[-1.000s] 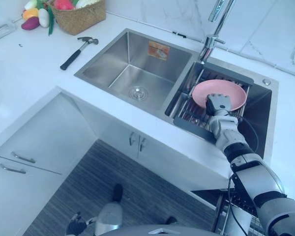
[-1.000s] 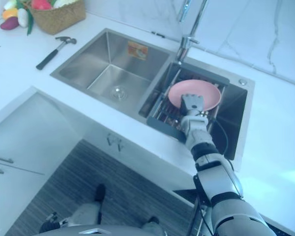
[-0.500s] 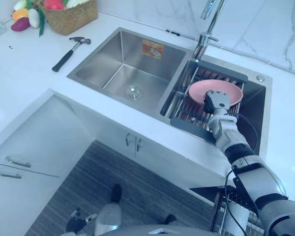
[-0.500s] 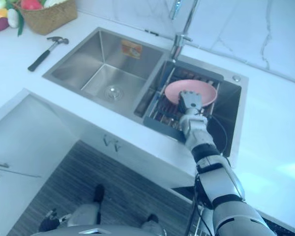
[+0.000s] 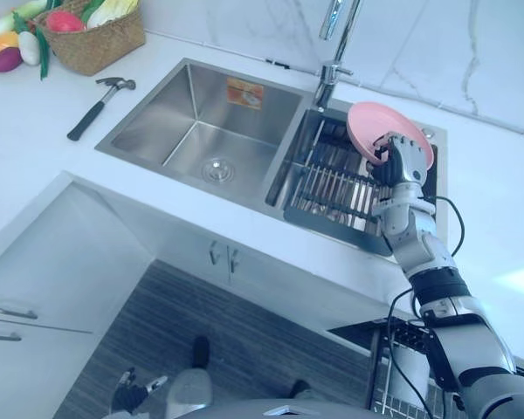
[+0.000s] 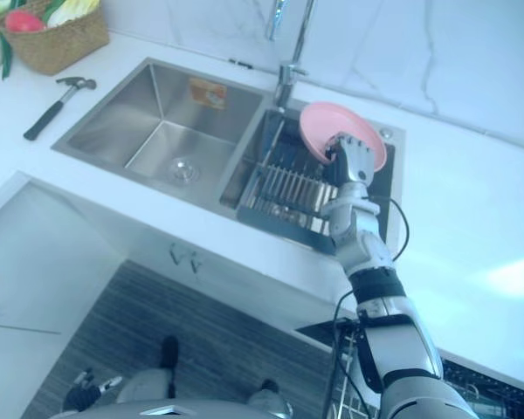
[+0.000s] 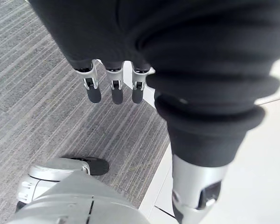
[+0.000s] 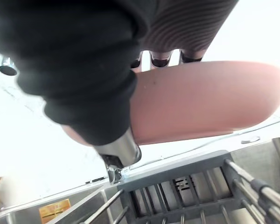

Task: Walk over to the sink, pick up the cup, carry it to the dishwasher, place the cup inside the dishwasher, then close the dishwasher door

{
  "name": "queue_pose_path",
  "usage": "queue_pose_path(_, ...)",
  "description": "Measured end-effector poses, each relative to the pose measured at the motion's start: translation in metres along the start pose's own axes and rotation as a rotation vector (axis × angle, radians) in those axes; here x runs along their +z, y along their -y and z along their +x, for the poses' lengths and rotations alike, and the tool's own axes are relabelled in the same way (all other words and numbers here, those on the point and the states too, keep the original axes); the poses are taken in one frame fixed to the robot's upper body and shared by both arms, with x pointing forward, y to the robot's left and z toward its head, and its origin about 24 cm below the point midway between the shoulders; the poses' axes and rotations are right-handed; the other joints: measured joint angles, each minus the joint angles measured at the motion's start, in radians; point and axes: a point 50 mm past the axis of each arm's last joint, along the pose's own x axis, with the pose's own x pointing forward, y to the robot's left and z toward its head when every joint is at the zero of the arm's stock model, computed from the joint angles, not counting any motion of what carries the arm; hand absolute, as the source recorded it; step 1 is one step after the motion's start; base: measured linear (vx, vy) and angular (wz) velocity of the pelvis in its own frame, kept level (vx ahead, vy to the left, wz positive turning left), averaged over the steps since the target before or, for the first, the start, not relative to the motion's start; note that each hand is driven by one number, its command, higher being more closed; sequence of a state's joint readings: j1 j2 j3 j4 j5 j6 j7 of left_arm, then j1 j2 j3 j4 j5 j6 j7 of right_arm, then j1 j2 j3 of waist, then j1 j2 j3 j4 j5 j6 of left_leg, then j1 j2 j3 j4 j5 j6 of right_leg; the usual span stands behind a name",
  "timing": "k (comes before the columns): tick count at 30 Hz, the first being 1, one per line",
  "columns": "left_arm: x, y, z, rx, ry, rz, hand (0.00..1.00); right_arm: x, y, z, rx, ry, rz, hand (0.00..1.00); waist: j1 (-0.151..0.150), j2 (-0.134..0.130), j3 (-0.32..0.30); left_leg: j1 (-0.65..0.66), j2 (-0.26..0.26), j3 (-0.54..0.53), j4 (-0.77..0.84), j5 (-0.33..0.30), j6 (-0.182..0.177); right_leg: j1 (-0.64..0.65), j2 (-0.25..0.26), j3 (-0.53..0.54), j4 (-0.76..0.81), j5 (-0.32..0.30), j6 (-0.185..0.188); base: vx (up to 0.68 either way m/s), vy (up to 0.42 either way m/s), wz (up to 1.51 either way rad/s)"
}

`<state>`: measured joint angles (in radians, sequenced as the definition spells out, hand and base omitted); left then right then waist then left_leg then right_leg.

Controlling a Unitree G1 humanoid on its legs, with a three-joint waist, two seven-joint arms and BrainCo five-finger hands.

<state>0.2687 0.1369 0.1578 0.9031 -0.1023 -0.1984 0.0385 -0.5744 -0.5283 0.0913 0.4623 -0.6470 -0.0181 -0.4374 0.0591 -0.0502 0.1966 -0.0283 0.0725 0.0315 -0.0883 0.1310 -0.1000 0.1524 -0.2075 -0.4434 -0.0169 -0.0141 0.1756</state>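
Pink plate (image 5: 371, 122), not a cup, is held tilted above the dish rack (image 5: 332, 188) in the sink (image 5: 183, 131), the right hand (image 5: 402, 161) curled round its rim. The dishwasher (image 5: 400, 362) lies low beneath that arm. The left hand (image 7: 113, 91) hangs relaxed, fingers straight.

A shallow, round pink dish (image 5: 377, 125) stands tilted up on its edge in the upper right of the left eye view. The right hand (image 5: 402, 161) curls its fingers round the dish's lower rim, holding it clear above the wire rack (image 5: 332, 183) in the steel sink's (image 5: 170, 131) right basin.
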Motion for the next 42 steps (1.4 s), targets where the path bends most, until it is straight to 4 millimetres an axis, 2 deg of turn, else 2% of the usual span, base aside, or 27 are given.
queue_pose_path(6,0.001,-0.001,0.000,0.016,0.007,-0.004,0.00,0.011,0.016,-0.001,-0.073,0.011,0.174,1.00,-0.005,-0.009,-0.007,0.007,0.006,0.023,0.000,-0.004,-0.003,-0.006,0.003,0.024,-0.006,0.008,-0.003,0.00,-0.002,-0.12)
queue_pose_path(13,0.002,-0.004,0.000,0.065,0.025,-0.028,0.00,0.008,0.043,-0.002,-0.186,-0.056,0.437,1.00,-0.014,-0.010,-0.029,0.009,0.007,0.026,0.000,-0.004,-0.003,-0.006,0.004,0.029,-0.007,0.008,-0.003,0.00,0.000,0.00)
queue_pose_path(17,0.000,0.004,-0.002,0.065,0.034,-0.049,0.00,0.010,0.056,-0.006,-0.254,-0.073,0.606,1.00,-0.019,-0.010,-0.058,0.009,0.018,0.049,0.000,-0.003,-0.003,-0.024,0.008,0.058,-0.002,0.013,-0.010,-0.01,-0.016,-0.18)
queue_pose_path(23,-0.001,0.011,-0.003,0.052,0.036,-0.058,0.00,-0.004,0.077,-0.030,-0.354,-0.128,0.820,1.00,-0.041,-0.008,-0.101,0.012,0.051,0.111,0.000,0.000,-0.010,-0.080,0.035,0.140,0.017,0.022,-0.033,-0.06,-0.014,-0.33)
queue_pose_path(25,-0.003,0.011,-0.004,0.048,0.033,-0.041,0.00,-0.010,0.082,-0.041,-0.394,-0.159,0.880,1.00,-0.060,-0.008,-0.112,0.017,0.066,0.150,0.000,0.003,-0.014,-0.107,0.045,0.186,0.021,0.027,-0.047,-0.07,-0.028,-0.65)
queue_pose_path(29,-0.005,0.011,-0.003,0.012,0.017,0.003,0.00,-0.024,0.085,-0.067,-0.427,-0.217,0.878,1.00,-0.094,-0.014,-0.114,0.074,0.085,0.257,0.000,-0.004,-0.021,-0.140,0.065,0.304,0.024,0.057,-0.055,-0.07,-0.012,-0.83)
queue_pose_path(32,-0.006,0.009,-0.003,-0.014,0.005,0.031,0.00,-0.024,0.090,-0.077,-0.441,-0.213,0.870,1.00,-0.113,-0.024,-0.114,0.094,0.094,0.331,0.000,-0.007,-0.025,-0.176,0.076,0.378,0.025,0.074,-0.055,-0.09,-0.016,-0.88)
queue_pose_path(33,-0.006,0.006,-0.002,-0.012,-0.008,0.038,0.00,-0.025,0.092,-0.083,-0.448,-0.219,0.868,1.00,-0.124,-0.034,-0.112,0.108,0.097,0.363,0.000,-0.013,-0.034,-0.187,0.074,0.374,0.026,0.076,-0.056,-0.10,-0.001,-0.85)
queue_pose_path(34,-0.005,0.002,-0.001,-0.009,-0.013,0.043,0.00,-0.028,0.093,-0.089,-0.452,-0.233,0.856,1.00,-0.125,-0.052,-0.110,0.127,0.100,0.400,0.001,-0.016,-0.037,-0.192,0.064,0.330,0.030,0.066,-0.078,-0.08,0.017,-0.88)
queue_pose_path(35,-0.004,0.000,0.000,-0.004,-0.014,0.041,0.00,-0.029,0.094,-0.091,-0.457,-0.237,0.854,1.00,-0.126,-0.056,-0.113,0.137,0.100,0.417,0.002,-0.018,-0.039,-0.202,0.054,0.291,0.047,0.049,-0.107,-0.06,0.057,-1.04)
queue_pose_path(36,-0.004,0.000,0.000,0.002,-0.022,0.030,0.00,-0.026,0.095,-0.092,-0.468,-0.229,0.880,1.00,-0.126,-0.056,-0.120,0.148,0.101,0.428,0.007,-0.031,-0.035,-0.229,0.040,0.221,0.087,-0.005,-0.190,0.00,0.096,-1.20)
queue_pose_path(37,-0.005,0.001,0.000,0.002,-0.035,0.019,0.00,-0.023,0.096,-0.093,-0.479,-0.215,0.906,1.00,-0.125,-0.043,-0.126,0.147,0.113,0.431,0.001,-0.051,-0.012,-0.241,0.037,0.142,0.098,-0.112,-0.250,0.05,0.119,-1.29)
queue_pose_path(38,-0.009,0.004,-0.002,0.002,-0.053,0.005,0.00,-0.021,0.097,-0.094,-0.485,-0.207,0.914,1.00,-0.118,-0.017,-0.139,0.134,0.143,0.452,0.000,-0.049,0.010,-0.255,0.035,0.103,0.127,-0.103,-0.249,0.07,0.133,-1.17)
queue_pose_path(39,-0.004,0.004,0.001,0.010,-0.042,-0.005,0.00,-0.021,0.098,-0.097,-0.494,-0.195,0.913,1.00,-0.120,-0.011,-0.140,0.120,0.172,0.487,0.001,-0.041,0.017,-0.299,0.013,0.068,0.279,-0.075,-0.253,0.10,0.102,-0.78)
queue_pose_path(40,-0.002,0.003,0.002,0.015,-0.038,-0.011,0.00,-0.023,0.097,-0.099,-0.497,-0.194,0.911,1.00,-0.124,-0.022,-0.141,0.121,0.185,0.498,0.001,-0.035,0.010,-0.289,-0.002,0.039,0.352,-0.079,-0.246,0.13,0.065,-0.72)
queue_pose_path(41,0.000,0.000,0.003,0.021,-0.040,-0.017,0.00,-0.022,0.095,-0.098,-0.493,-0.191,0.916,1.00,-0.114,-0.042,-0.145,0.132,0.188,0.524,0.002,-0.037,-0.004,-0.255,-0.012,0.012,0.357,-0.080,-0.239,0.19,-0.001,-0.69)
queue_pose_path(42,0.002,-0.002,0.004,0.028,-0.040,-0.026,0.00,-0.019,0.093,-0.097,-0.490,-0.175,0.924,1.00,-0.095,-0.068,-0.148,0.146,0.187,0.555,0.006,-0.038,-0.020,-0.210,-0.016,0.003,0.306,-0.060,-0.214,0.20,-0.093,-1.06)
